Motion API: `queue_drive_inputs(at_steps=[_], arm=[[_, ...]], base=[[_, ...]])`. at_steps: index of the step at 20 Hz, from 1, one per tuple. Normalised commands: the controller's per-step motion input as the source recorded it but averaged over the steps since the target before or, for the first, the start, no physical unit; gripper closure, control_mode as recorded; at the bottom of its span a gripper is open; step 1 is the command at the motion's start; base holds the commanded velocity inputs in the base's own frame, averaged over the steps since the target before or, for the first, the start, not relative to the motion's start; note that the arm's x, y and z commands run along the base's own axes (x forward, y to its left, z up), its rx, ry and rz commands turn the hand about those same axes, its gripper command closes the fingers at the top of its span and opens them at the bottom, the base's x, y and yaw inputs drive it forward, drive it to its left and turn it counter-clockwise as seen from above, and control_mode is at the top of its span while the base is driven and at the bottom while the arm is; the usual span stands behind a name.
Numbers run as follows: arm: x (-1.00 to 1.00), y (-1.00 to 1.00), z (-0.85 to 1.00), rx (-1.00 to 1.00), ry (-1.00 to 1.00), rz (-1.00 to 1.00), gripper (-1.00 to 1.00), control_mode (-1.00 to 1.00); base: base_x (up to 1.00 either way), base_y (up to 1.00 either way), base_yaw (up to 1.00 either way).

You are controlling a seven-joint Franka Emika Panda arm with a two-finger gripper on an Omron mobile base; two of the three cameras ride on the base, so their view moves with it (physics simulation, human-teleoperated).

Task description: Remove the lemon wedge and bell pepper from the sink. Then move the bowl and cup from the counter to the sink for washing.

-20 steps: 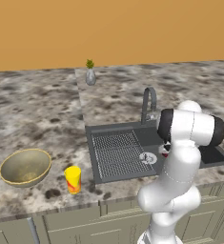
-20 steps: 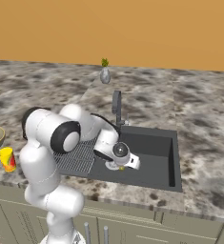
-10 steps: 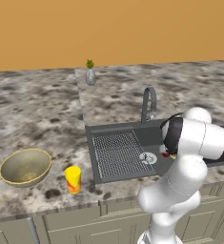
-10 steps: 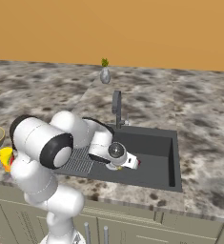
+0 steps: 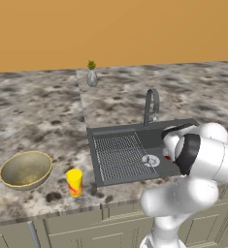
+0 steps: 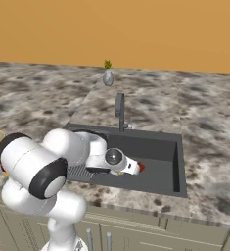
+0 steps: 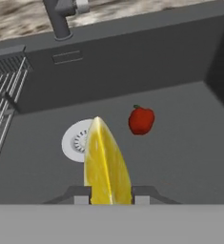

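At the bottom centre of the hand view, the gripper [image 7: 108, 196] is pinching the lemon wedge [image 7: 106, 164], its two dark fingers pressing against either side of the slice. The wedge is standing on edge, bright yellow and glossy, tapering to a point toward the middle of the frame. Just beyond it, the white round drain [image 7: 77, 141] is lying on the floor of the sink [image 7: 180, 143], partly covered by the wedge. Right of the drain, the bell pepper [image 7: 141, 120] is resting on the dark grey floor, small, round and red with a tiny green stem, apart from the lemon. At the left edge, the ribbed rack [image 7: 4, 105] is showing; the faucet [image 7: 61, 16] is rising at the top. In the left base view, the yellow cup [image 5: 74, 182] and the olive-gold bowl [image 5: 25, 169] are sitting near each other at lower left on the speckled stone counter [image 5: 38, 116]. Far back, a grey vase [image 5: 91, 76] with a green plant is standing against the orange wall [image 5: 113, 29].
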Motion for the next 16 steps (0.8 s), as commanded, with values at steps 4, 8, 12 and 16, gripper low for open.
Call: queue_drive_inputs(at_steps=[4,8,12,16], arm=[[-0.13,-0.03,0.35,0.0,0.0,0.0,1.0,-1.0],[-0.08,-0.03,0.36,0.0,0.0,0.0,1.0,-1.0],[-0.07,-0.03,0.38,0.0,0.0,0.0,1.0,-1.0],[-0.02,-0.04,0.42,0.0,0.04,0.0,1.0,-1.0]], base=[[0.0,0.0,0.0],[0.0,0.0,0.0],[0.0,0.0,0.0],[0.0,0.0,0.0]])
